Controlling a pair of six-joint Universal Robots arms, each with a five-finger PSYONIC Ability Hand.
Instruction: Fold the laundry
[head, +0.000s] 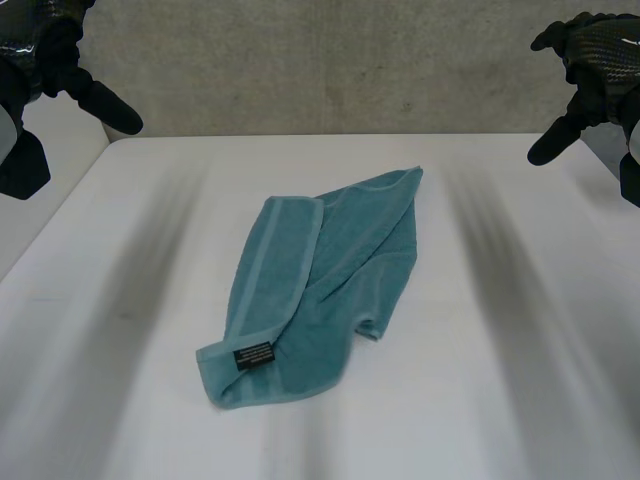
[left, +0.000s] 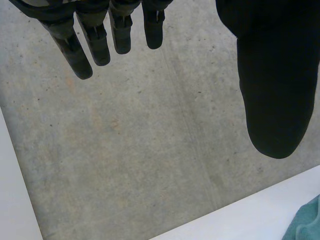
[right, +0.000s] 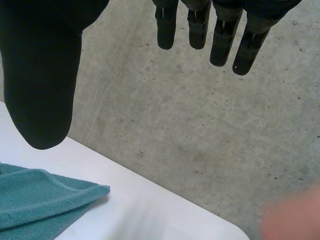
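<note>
Viewed from the head camera, between the arms: teal terry-cloth towel (head: 320, 290) lying crumpled on the middle of the white table (head: 500, 380). One long banded strip folded over along its left side. Far tip pointing toward the far edge, rounded end toward the near edge. Small black label (head: 254, 355) showing at that near end. Black left hand (head: 55, 55) raised above the far left corner, black right hand (head: 595, 70) raised above the far right corner. Both well apart from the towel, touching nothing. Grey concrete surface (head: 300, 60) beyond the far edge.

Left wrist view next. Left hand (left: 272, 75) spread wide: fingers (left: 85, 40) straight and side by side, thumb (left: 272, 110) held far off from them, nothing in between, nothing grasped. Speckled concrete (left: 150, 140) under the palm. Past the thumb tip, an edge of the table (left: 250, 220), with a small bit of the towel (left: 305, 225) lying on it.

Right wrist view last. Right hand (right: 45, 75) likewise fully spread: fingers (right: 220, 35) straight in a row, thumb (right: 45, 110) set wide apart, no cloth or anything else in its hold. Concrete (right: 200, 125) under the fingers. Below the thumb tip, the table's edge (right: 140, 200), and on it a pointed corner of the towel (right: 35, 200), near the thumb but clear of it, flat on the white top.
</note>
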